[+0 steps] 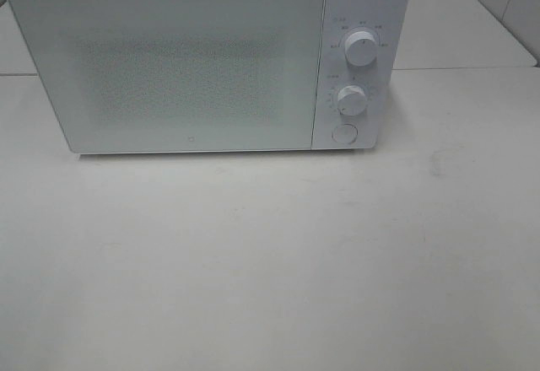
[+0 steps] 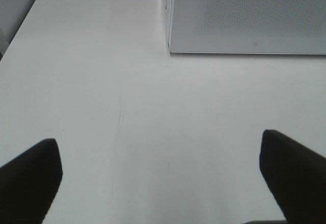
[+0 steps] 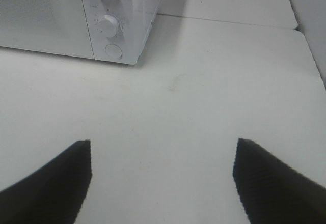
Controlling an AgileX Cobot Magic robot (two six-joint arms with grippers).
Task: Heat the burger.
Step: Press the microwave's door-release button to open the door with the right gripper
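The burger is out of view in every frame. A white microwave [image 1: 202,63] stands at the back of the white table [image 1: 270,261] with its door shut; two round knobs and a round button sit on its right panel. My left gripper [image 2: 160,168] is open above bare table, near the microwave's [image 2: 244,15] left front corner, with nothing between its dark fingers [image 2: 30,175]. My right gripper [image 3: 162,175] is open too, over bare table, off the microwave's [image 3: 81,15] right front corner. Neither arm shows in the exterior high view.
The table is made of joined white panels with seams behind the microwave [image 1: 472,69]. A tiled wall [image 1: 506,0] rises at the back right. A faint scratch [image 2: 119,117] marks the tabletop under the left gripper.
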